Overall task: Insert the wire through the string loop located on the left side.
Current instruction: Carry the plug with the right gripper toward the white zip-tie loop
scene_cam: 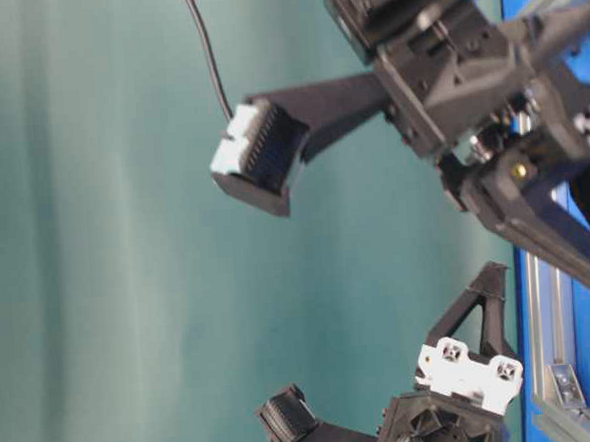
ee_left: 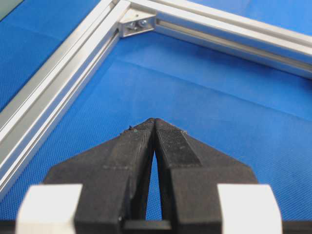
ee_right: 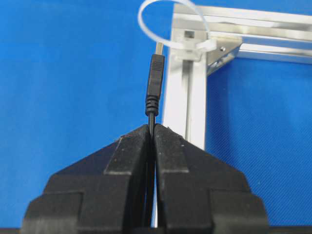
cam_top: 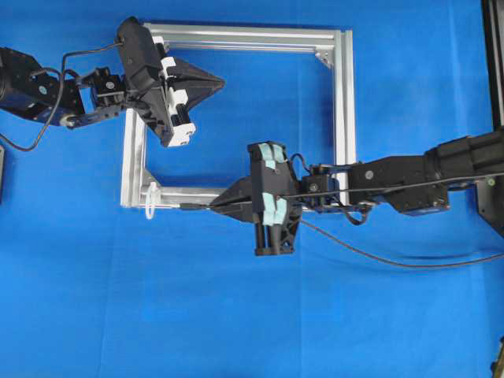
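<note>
Wire [ee_right: 155, 83] sits pinched in right fingers [ee_right: 168, 146] near string loop [ee_right: 146, 29]; left fingers [ee_left: 165, 141] closed, empty.

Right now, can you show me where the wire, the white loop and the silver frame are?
wire [ee_right: 155, 78], right wrist view, on its plug.
string loop [ee_right: 146, 31], right wrist view, left curve.
frame [cam_top: 343, 118], overhead view, right bar.

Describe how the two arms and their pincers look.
Both arms are black, with thin black cables looping off them. The left pincer has black wedge fingers with ribbed pads and white blocks at the base. The right pincer has matching black fingers and pale teal blocks.
</note>
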You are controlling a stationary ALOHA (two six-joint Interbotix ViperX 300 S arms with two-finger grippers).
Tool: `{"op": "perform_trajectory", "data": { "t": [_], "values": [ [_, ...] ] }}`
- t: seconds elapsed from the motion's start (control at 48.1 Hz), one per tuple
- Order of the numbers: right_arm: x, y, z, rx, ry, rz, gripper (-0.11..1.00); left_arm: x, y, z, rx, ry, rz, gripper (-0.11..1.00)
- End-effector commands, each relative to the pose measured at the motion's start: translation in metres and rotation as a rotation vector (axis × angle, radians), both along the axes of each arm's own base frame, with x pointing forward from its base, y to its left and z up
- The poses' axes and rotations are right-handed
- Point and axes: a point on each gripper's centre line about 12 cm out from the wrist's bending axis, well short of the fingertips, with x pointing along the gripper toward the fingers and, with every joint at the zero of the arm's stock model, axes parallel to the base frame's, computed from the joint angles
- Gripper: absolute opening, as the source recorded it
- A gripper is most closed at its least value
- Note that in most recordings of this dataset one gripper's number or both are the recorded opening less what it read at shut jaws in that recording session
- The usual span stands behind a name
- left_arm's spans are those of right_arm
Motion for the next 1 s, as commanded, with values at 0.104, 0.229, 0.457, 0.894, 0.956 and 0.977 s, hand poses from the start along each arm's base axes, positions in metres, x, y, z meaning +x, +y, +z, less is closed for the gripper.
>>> {"op": "perform_trajectory", "data": {
  "t": [0.104,0.229,0.457,0.894,0.956,0.977],
  "values": [
    [0.0134,-0.0022,0.0139,0.002,-0.052,-0.007,-0.04,0.0019,-0.0008,0.0138,0.015,-0.040,-0.006,0.00],
    [0.0169,-0.0040,0.0137,0.003,-0.055,-0.013,-0.04,0.0018,-0.0004,0.0138,0.016,-0.040,-0.005,0.00],
    [0.0175,-0.0060,0.0128,0.002,-0.054,-0.016,-0.04,0.0022,-0.0002,0.0142,0.015,-0.042,-0.004,0.00],
    [0.0192,-0.0060,0.0118,0.001,-0.060,-0.017,-0.04,0.0022,-0.0002,0.0142,0.015,-0.042,-0.004,0.00],
    [0.0192,-0.0060,0.0118,0.001,-0.060,-0.017,-0.04,0.0019,-0.0008,0.0138,0.015,-0.040,-0.006,0.00],
    [0.0192,-0.0060,0.0111,0.002,-0.058,-0.018,-0.04,0.0018,-0.0003,0.0138,0.015,-0.040,-0.004,0.00]
  ]
}}
